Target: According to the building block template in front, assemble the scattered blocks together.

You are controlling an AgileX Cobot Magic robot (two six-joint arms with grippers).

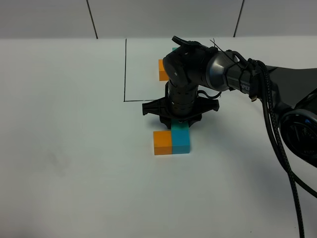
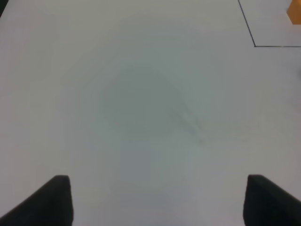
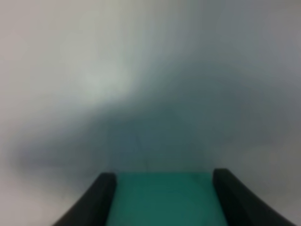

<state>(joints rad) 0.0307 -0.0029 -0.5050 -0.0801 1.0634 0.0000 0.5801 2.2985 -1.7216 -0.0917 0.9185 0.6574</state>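
Right tool [image 1: 179, 120] grips the teal-green cube [image 3: 164, 197], low at the table directly behind the blue cube [image 1: 181, 141] beside the orange cube [image 1: 162, 142]. Left tool [image 2: 157, 200] hangs spread wide over bare surface [image 2: 141, 103].

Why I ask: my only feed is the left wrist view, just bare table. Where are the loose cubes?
Observer: The small matte orange cube and the blue cube sit touching, side by side, in front of the black drawn frame.
Operator: And the third one?
Observer: The right gripper is shut on the teal-green cube, right at the blue cube.
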